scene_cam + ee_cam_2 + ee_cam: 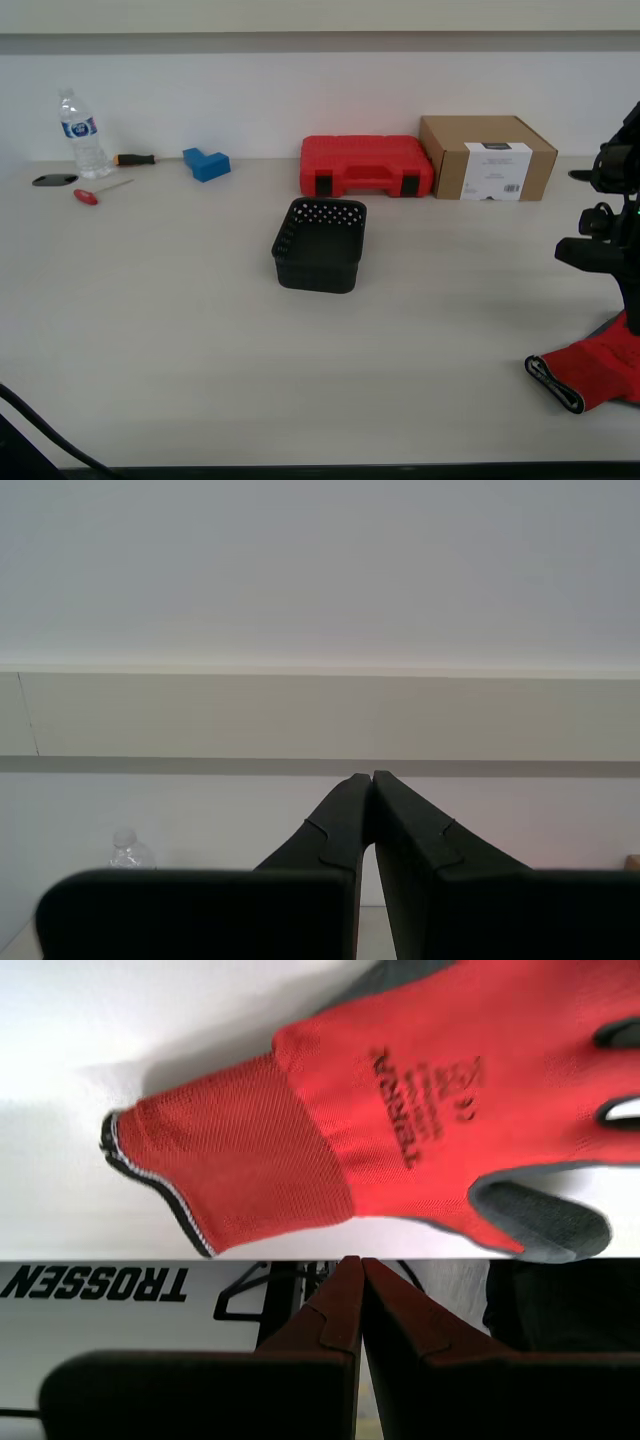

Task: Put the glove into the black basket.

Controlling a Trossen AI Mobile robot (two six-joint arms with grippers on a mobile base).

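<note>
A: Pale tabletop against a white wall, then. Take me across it from the exterior view's left.

B: Water bottle [82,136] first, with a red-handled screwdriver [97,192] lying by it, and a blue block [206,163] a little further along. Near the middle stands the black basket [321,245], open side up, nothing showing inside it. Behind it, by the wall, the red tool case [366,166] with the cardboard box [487,157] just beside it.

A: And the glove?

B: Far down at the exterior view's right, near the front edge. The glove [588,373] lies flat on the table, well apart from the basket, cuff end towards the basket and the fingers running off out of frame.

A: Which gripper is closer?

B: My first gripper [353,1265]. Its wrist view looks straight down on the glove [400,1130], so I take the dark arm above the glove in the exterior view to be that one. It hangs above the glove, not touching, jaws pressed together and holding nothing.

A: The other?

B: My second gripper [365,780] is clenched as well, empty, pointed at bare wall; only the bottle's cap [125,842] peeks in low down.

A: So the next move?

B: My guess: part the first gripper's jaws, drop onto the glove across its long axis, then carry it towards the basket at the exterior view's left
</note>
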